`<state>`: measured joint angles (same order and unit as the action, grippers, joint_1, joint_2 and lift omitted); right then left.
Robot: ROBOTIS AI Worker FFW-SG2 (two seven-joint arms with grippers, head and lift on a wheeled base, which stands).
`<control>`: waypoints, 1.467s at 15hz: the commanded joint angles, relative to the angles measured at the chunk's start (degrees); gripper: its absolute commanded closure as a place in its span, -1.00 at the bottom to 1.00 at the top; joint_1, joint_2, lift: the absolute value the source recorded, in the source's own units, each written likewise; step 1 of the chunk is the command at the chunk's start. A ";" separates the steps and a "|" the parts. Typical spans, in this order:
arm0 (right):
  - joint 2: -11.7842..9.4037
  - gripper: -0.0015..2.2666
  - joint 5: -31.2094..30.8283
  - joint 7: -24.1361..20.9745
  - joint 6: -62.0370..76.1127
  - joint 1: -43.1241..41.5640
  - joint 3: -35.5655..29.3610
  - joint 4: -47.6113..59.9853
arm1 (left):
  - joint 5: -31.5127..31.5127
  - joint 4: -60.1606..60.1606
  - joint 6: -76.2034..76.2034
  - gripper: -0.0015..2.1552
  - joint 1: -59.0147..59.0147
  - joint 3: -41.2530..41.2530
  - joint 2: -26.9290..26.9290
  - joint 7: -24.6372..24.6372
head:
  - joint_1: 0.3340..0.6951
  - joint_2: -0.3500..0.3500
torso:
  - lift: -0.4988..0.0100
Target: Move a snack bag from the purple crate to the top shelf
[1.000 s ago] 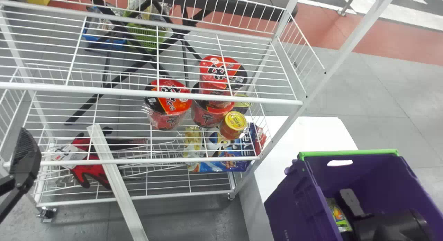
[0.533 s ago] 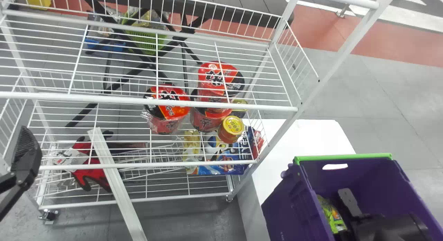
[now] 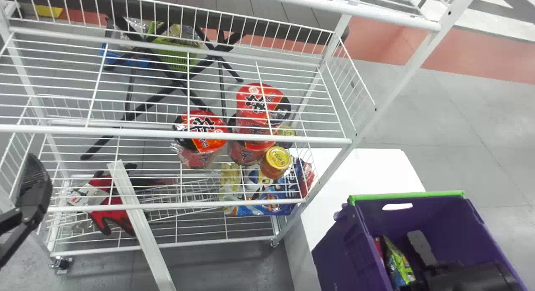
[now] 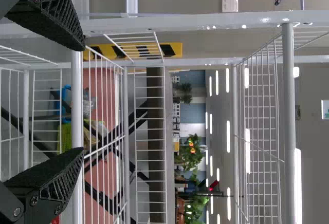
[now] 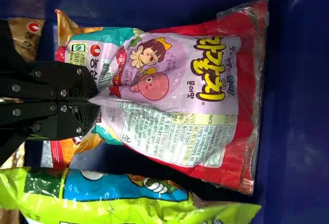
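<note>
Snack bag (image 5: 216, 85) pinched inside the crate (image 3: 347, 257)

Head view: the right arm (image 3: 468, 276) is down inside the crate. The white counter (image 3: 359, 178) shows just beyond the crate's green rim, and the rack (image 3: 246, 205) stands to the crate's left. Its uppermost tier in sight, likely the top shelf (image 3: 334, 6), lies farther off than the crate and well above it. The left arm (image 3: 8, 241) is parked well left of the crate, so the right is the nearer one for this job.

Left wrist view: the left gripper (image 4: 83, 99) has its fingers spread, with rack wires beyond.

Right wrist view: the right gripper (image 5: 95, 100) has its fingers pressed together on a fold of the bag's pink face, toward one end. The bag's long axis runs on ahead of the fingers, roughly in line with them. A green bag (image 5: 154, 198) lies close alongside. The grasp seems made; lifting straight up comes next, and the bag's far end must clear the crate wall before any swing left. The thin fold could slip.
</note>
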<state>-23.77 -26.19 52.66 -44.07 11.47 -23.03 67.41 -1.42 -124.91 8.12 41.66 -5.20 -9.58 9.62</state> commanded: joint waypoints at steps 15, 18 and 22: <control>0.66 0.34 0.00 -0.63 1.04 2.41 -1.49 1.67 | 0.10 -0.25 -0.35 -0.88 0.08 0.01 -0.09 0.13 | 1.00 -1.00 | -0.35; 0.74 0.34 0.00 -0.98 1.39 2.59 -1.58 1.67 | 0.10 -0.25 -0.17 -0.88 0.00 0.01 -0.09 0.04 | 1.00 -1.00 | -0.31; 0.83 0.34 0.00 -1.25 2.27 2.85 -1.84 1.67 | 0.10 -0.16 -0.17 -0.88 0.00 0.01 -0.09 0.04 | 1.00 -1.00 | -0.24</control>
<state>-22.95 -26.19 51.45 -42.05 14.29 -24.84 69.08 -1.32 -125.13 7.95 41.66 -5.18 -9.67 9.67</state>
